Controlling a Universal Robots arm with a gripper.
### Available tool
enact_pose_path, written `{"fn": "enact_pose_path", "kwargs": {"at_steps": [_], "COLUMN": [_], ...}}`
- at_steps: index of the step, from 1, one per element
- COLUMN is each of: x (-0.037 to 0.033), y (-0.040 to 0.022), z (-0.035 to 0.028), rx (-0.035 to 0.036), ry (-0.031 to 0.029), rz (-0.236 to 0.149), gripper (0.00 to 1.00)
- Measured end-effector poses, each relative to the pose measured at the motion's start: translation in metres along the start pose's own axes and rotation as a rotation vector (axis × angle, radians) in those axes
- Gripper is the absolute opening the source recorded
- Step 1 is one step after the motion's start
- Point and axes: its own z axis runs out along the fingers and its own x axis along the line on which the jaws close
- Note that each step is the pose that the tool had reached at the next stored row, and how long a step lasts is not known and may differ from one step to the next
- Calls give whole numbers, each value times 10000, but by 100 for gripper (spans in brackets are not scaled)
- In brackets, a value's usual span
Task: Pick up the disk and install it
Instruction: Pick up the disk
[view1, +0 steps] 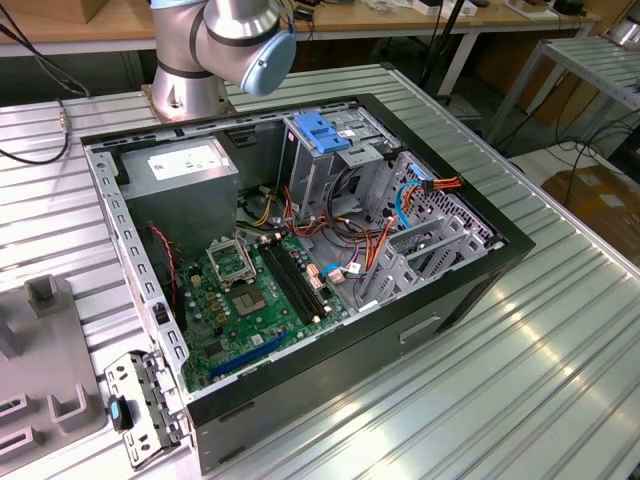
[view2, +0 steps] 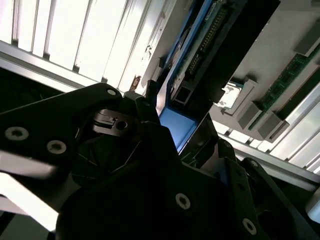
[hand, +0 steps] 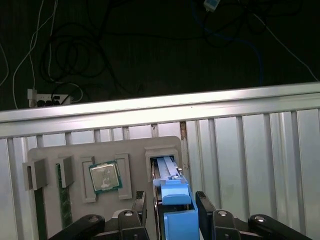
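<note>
Disk (hand: 175, 192) is being seen standing on edge in a slot of the grey tray (hand: 135, 145), with its blue rail end toward the camera. In both wrist views the gripper (hand: 172, 215) is being shown around it, the disk sitting between the jaws. Whether it is being clamped or only straddled cannot be told.

In the same tray, a processor chip (hand: 105, 176) is being shown in the recess just beside the disk slot, and a memory stick (hand: 61, 200) further along. The tray is being carried by the ribbed aluminium table (hand: 250, 150).

In the exterior view an open PC case (view1: 400, 330) is being shown lying on that table, near the arm base (view1: 215, 45). Inside it, a blue-topped drive cage (view1: 325, 135), a grey power-supply box (view1: 180, 170) and a motherboard (view1: 250, 300) are being shown.
</note>
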Motion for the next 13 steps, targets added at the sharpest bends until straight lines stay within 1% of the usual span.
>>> {"fn": "enact_pose_path", "kwargs": {"at_steps": [2, 13], "x": [-21, -43], "y": [2, 4], "z": [1, 14], "rx": [0, -3], "ry": [0, 2], "rz": [0, -1], "gripper": [51, 51]}}
